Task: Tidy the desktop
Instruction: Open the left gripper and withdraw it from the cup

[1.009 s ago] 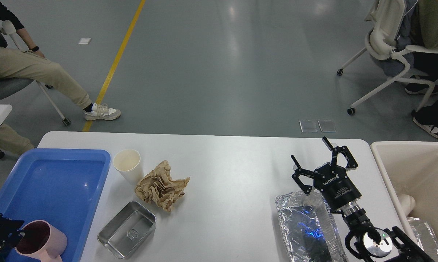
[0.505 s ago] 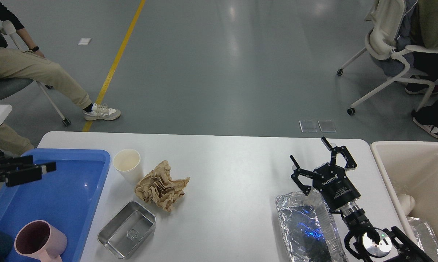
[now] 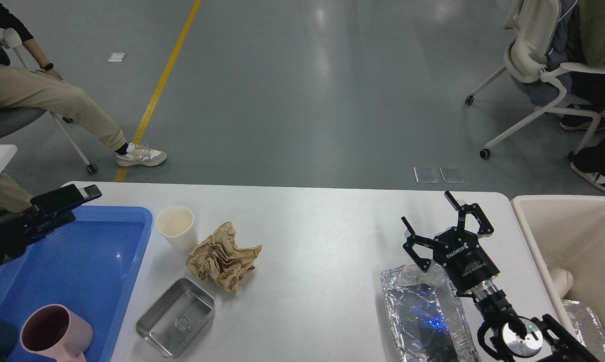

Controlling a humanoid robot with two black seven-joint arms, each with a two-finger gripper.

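The surface (image 3: 302,226) — the wide white desktop — spreads below me. My right claw (image 3: 430,213) hangs released, fingers spread, just past the far end of a foil tray (image 3: 423,311). My left claw (image 3: 74,197) hovers over the far left corner of the blue tray (image 3: 81,261); seen edge-on, I cannot tell its state. A pink mug (image 3: 56,334) sits in that tray — paper cup (image 3: 177,229), crumpled brown paper (image 3: 222,257) and steel tin (image 3: 177,317) lie nearby
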